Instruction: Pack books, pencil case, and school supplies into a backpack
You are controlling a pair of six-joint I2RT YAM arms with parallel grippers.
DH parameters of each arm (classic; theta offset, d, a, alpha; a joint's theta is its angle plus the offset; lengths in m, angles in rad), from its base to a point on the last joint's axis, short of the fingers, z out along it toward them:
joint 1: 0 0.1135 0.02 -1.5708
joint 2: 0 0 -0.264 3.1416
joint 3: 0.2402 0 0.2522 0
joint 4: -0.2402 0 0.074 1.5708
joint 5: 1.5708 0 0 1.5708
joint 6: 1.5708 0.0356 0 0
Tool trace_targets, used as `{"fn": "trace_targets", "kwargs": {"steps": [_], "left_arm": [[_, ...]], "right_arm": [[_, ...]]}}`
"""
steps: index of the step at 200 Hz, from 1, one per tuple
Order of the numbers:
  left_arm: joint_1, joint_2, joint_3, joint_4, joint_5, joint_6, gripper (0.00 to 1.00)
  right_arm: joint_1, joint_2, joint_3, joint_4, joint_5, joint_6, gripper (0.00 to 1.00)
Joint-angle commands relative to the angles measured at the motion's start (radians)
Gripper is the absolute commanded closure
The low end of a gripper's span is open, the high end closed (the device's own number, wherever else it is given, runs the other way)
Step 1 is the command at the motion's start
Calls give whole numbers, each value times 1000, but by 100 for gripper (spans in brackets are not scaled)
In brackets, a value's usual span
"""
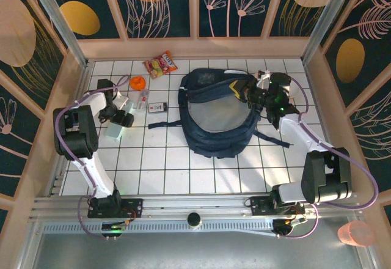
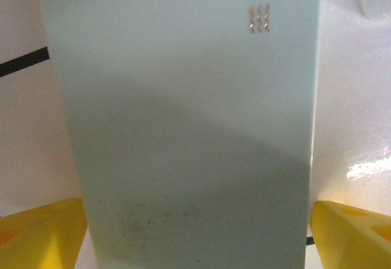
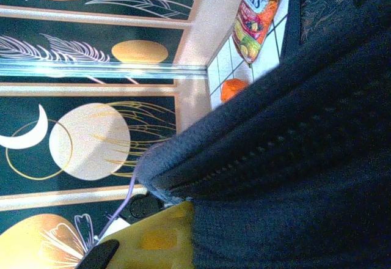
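Two claws are at work in the view from above. The left claw [image 1: 120, 120] stands at the left side of the bench [image 1: 183, 168], just over a pale box [image 1: 114, 132], which lies well apart from the backpack [image 1: 217, 116]. The backpack lies in the middle with its mouth open and its grey lining showing. The right claw [image 1: 245, 92] is at its far right rim. A small grey gadget [image 1: 157, 107], a round orange thing [image 1: 137, 83] and a snack packet [image 1: 160, 66] lie on the tiles left of the backpack.

In the left wrist view, the pale box [image 2: 183, 128] runs between two yellow fingertips [image 2: 36, 235]. They are spread wide, one at each long side. Whether they already press the box, I cannot tell. The view from above does not show this closeness.

I judge that the step is to pick up the box. To do it well, the claw should close evenly with the box centred, so that it does not twist. Then it should lift straight up before going to the mouth.

In the right wrist view, one yellow finger [image 3: 160, 239] lies against the backpack's dark fabric [image 3: 293, 159], beside a zipper line. The claw is pressed together on the rim, I think to hold the mouth open. How wide the mouth is, the view from above tells better.
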Motion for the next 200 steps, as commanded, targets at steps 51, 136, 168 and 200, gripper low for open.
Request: {"fn": "trace_targets", "kwargs": {"steps": [51,136,168,200], "left_arm": [[1,24,1,39,-106,-38,26],[-37,-234,-10,3,54,-35,39],[-162,-337,24,-63,101,4,39],[-325,-424,88,-77,160,28,41]], "right_arm": [[11,-17,31,52,22,-24,91],[10,-21,28,58,23,-23,91],[11,-7,37,65,15,-23,91],[11,2,41,79,13,-15,91]]}}
